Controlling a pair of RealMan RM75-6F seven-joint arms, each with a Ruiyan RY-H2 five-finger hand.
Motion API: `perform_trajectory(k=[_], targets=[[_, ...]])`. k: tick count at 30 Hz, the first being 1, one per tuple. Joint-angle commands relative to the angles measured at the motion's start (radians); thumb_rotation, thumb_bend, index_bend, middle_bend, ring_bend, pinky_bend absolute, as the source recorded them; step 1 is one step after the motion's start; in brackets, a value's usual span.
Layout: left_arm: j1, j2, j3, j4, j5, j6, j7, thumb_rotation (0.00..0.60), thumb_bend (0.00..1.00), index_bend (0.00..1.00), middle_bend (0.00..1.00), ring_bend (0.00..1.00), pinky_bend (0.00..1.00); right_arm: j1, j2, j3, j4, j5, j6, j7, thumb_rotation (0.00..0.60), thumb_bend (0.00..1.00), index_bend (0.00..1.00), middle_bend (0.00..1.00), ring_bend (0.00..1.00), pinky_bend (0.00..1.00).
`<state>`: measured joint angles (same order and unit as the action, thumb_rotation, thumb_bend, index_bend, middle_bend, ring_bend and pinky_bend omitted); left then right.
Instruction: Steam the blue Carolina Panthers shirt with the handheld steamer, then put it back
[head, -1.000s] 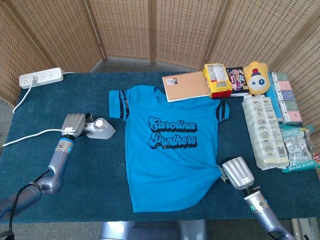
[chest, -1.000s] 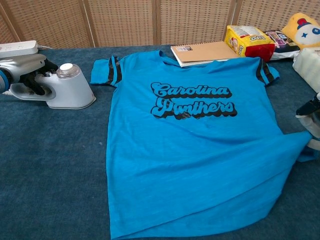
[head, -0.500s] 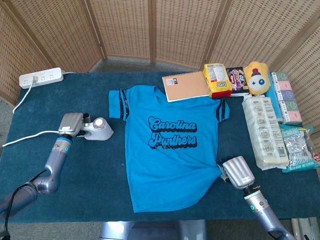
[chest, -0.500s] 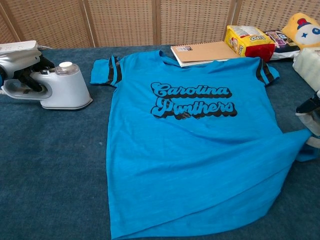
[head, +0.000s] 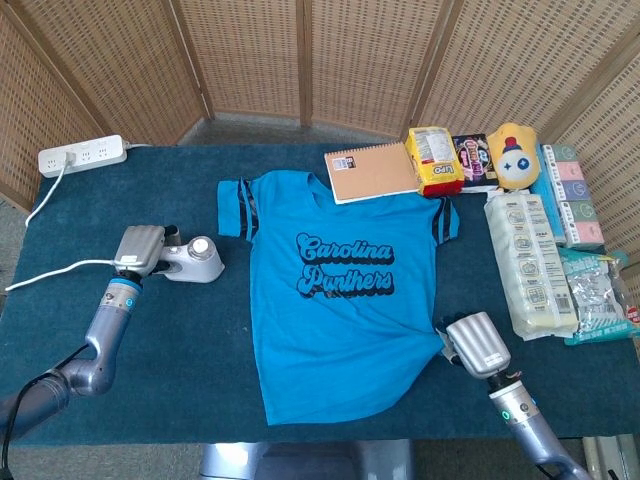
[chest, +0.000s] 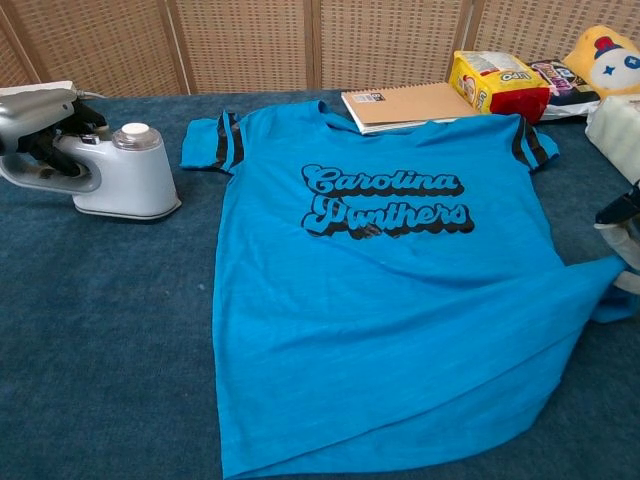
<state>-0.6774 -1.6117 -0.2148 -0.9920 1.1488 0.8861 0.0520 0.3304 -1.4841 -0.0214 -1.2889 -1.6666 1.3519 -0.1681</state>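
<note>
The blue Carolina Panthers shirt (head: 340, 290) lies flat, print up, in the middle of the dark blue table; the chest view shows the shirt (chest: 390, 290) filling the centre. Left of it the white handheld steamer (head: 196, 260) is just above the table, and my left hand (head: 138, 247) grips its handle. The same steamer (chest: 128, 178) and left hand (chest: 40, 125) appear at the far left of the chest view. My right hand (head: 478, 345) is at the shirt's lower right corner and holds the hem, which is drawn toward the hand (chest: 622, 230).
A white power strip (head: 82, 157) sits at the back left, and its cord (head: 60, 270) runs toward the steamer. Behind the shirt lie a notebook (head: 372, 172) and a yellow snack bag (head: 433, 160). A yellow plush (head: 514, 156) and several packages (head: 530, 262) crowd the right edge.
My left hand has drawn the steamer a little to the left, away from the shirt's sleeve. The right hand has stayed at the hem.
</note>
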Motion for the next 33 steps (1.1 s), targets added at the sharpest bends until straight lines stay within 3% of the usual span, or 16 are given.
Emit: perform_trajectory(k=[1, 22, 33], targets=[[0.009, -0.002, 0.005, 0.0, 0.023, 0.024, -0.027, 0.6, 0.48, 0.51, 0.66, 0.59, 0.66, -0.001, 0.002, 0.0, -0.001, -0.001, 0.002, 0.0, 0.6, 0.36, 0.76, 0.69, 0.69, 0.78], [0.042, -0.012, 0.017, 0.028, 0.156, 0.17, -0.225, 0.6, 0.48, 0.52, 0.67, 0.59, 0.66, 0.0, 0.009, 0.003, -0.017, -0.007, 0.005, -0.013, 0.6, 0.36, 0.76, 0.69, 0.69, 0.78], [-0.047, -0.122, 0.005, 0.033, 0.223, 0.183, -0.223, 0.6, 0.48, 0.52, 0.67, 0.59, 0.66, -0.013, 0.026, 0.0, -0.042, -0.008, 0.02, -0.028, 0.6, 0.36, 0.76, 0.69, 0.7, 0.78]])
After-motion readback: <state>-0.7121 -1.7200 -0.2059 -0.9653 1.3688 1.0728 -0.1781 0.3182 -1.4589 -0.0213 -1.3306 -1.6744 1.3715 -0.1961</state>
